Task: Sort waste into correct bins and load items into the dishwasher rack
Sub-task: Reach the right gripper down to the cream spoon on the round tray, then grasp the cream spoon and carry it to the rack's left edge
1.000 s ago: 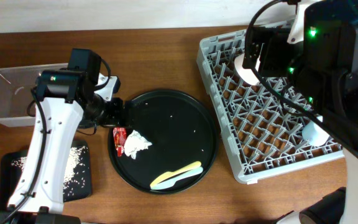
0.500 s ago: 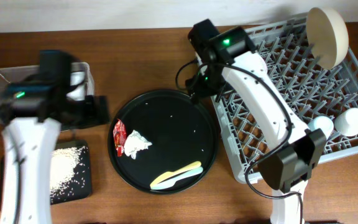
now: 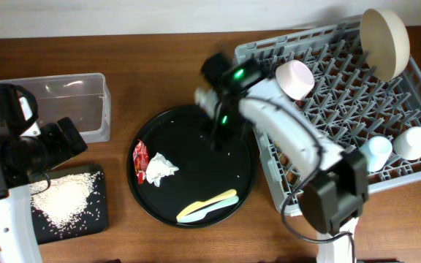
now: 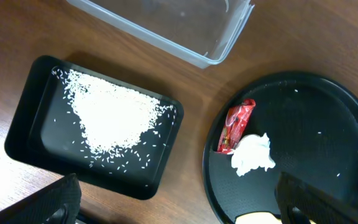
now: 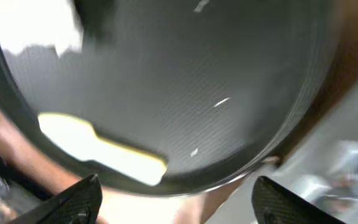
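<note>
Overhead: right arm (image 3: 276, 120) above round tray (image 3: 196, 157), beside rack (image 3: 342, 80).

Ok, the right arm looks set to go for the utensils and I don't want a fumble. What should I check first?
1. Right claw open and empty: ok.
2. Yellow utensil lying uncovered on the round black tray: ok.
3. Pale blue utensil apart from the yellow one: not ok, they lie touching.
4. Free pegs in the rack: ok.
5. Left claw open, off to the tray's side: ok.
6. Red wrapper and napkin binned: not ok, both on the round tray.
</note>
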`<action>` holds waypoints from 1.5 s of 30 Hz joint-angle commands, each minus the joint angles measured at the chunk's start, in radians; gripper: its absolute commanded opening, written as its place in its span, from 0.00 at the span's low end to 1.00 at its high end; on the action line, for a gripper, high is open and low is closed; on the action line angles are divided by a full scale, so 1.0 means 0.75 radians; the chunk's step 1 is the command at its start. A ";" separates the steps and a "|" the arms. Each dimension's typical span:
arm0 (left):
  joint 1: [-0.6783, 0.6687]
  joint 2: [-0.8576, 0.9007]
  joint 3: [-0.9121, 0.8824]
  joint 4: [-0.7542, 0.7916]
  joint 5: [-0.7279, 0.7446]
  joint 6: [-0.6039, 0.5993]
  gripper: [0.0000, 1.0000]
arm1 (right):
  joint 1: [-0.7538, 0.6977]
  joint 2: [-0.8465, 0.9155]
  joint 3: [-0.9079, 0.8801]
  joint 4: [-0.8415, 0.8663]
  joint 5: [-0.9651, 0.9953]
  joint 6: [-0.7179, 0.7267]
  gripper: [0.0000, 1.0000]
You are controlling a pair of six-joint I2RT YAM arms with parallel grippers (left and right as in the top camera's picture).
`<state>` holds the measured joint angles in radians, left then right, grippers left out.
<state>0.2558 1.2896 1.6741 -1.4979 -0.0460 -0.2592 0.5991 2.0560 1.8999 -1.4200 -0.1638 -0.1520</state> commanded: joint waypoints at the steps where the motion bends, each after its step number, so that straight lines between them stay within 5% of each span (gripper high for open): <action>1: 0.007 0.001 0.015 0.002 -0.015 -0.022 0.99 | 0.142 -0.022 -0.258 0.072 0.123 -0.166 0.75; 12: 0.007 0.001 0.015 0.060 -0.015 -0.023 0.99 | 0.446 -0.022 -0.615 0.398 0.304 -0.211 0.65; 24: 0.007 0.001 0.015 0.059 -0.015 -0.023 0.99 | 0.457 -0.007 -0.701 0.506 0.365 -0.382 0.62; 35: 0.007 0.001 0.015 0.059 -0.015 -0.023 0.99 | 0.457 -0.004 -0.701 0.590 0.450 -0.379 0.44; 39: 0.007 0.001 0.015 0.059 -0.015 -0.023 0.99 | 0.457 -0.004 -0.701 0.590 0.456 -0.378 0.23; 45: 0.007 0.001 0.015 0.060 -0.015 -0.023 0.99 | 0.457 -0.005 -0.700 0.591 0.480 -0.375 0.17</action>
<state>0.2558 1.2903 1.6737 -1.4551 -0.0460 -0.2630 0.9398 2.0449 1.3834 -0.9844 0.1646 -0.4416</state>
